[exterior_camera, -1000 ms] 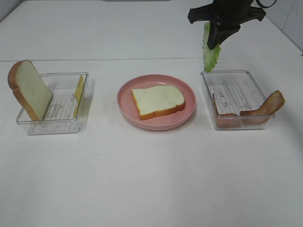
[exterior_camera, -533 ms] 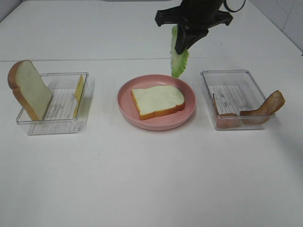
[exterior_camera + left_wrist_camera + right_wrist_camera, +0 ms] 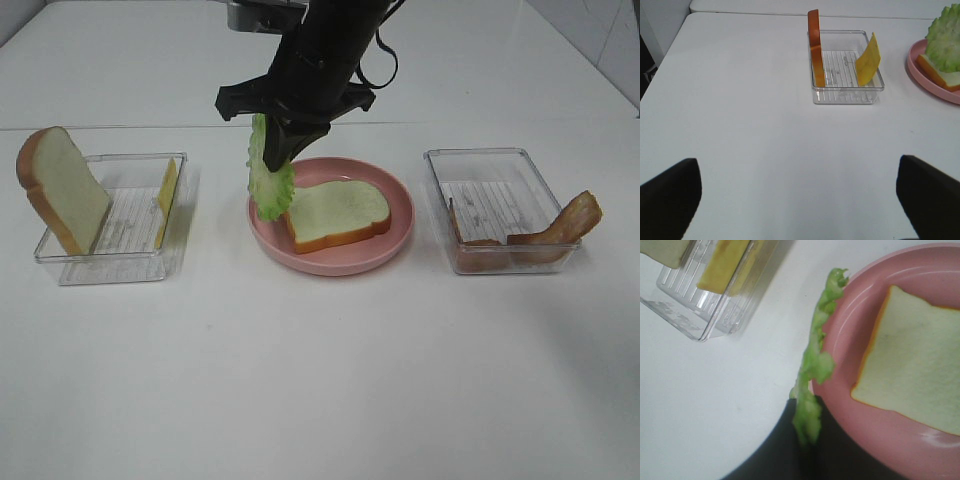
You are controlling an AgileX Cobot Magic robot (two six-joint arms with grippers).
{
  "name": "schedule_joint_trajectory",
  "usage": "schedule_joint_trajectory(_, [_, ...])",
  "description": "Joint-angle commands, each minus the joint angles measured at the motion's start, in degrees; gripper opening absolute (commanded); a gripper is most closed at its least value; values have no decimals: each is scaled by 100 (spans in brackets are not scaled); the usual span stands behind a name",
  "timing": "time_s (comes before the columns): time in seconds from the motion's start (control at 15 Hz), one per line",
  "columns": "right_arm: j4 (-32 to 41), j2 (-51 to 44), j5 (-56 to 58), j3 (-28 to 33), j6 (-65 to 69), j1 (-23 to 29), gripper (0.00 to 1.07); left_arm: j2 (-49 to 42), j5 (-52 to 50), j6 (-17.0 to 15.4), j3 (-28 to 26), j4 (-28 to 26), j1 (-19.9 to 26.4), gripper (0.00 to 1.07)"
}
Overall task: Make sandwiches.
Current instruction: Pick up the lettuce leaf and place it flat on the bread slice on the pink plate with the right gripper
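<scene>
Two bread slices point(image 3: 62, 190) point(image 3: 335, 212), one on pink plate point(image 3: 330, 262), one lettuce leaf point(image 3: 268, 185) pinched by right gripper point(image 3: 283, 150) at plate's rim, left gripper point(image 3: 800, 200) gaping, two clear trays point(image 3: 110, 265) flanking plate.

The plate point(image 3: 330, 263), a bread slice point(image 3: 335, 213) on it, lies between the left tray point(image 3: 130, 228) and the right tray point(image 3: 492, 200).

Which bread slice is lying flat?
The bread slice on the pink plate; the other slice stands on edge in the left tray.
</scene>
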Motion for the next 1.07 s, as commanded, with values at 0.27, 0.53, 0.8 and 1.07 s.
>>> schedule_joint_trajectory(0.27, [-647,350,-201,-6,-86,-86,0,-17,-46,17,17,-34,6,100])
schedule_joint_trajectory(0.53, [-1077,487,-195,-6,201,-372,0,-17,-46,17,17,-34,6,100])
schedule_joint_trajectory(0.8, [-1180,539,-189,0,218,-487,0,-17,-46,17,17,-34,6,100])
schedule_joint_trajectory(1.07, [-1163,665,-115,6,246,-487,0,-17,-46,17,17,-34,6,100])
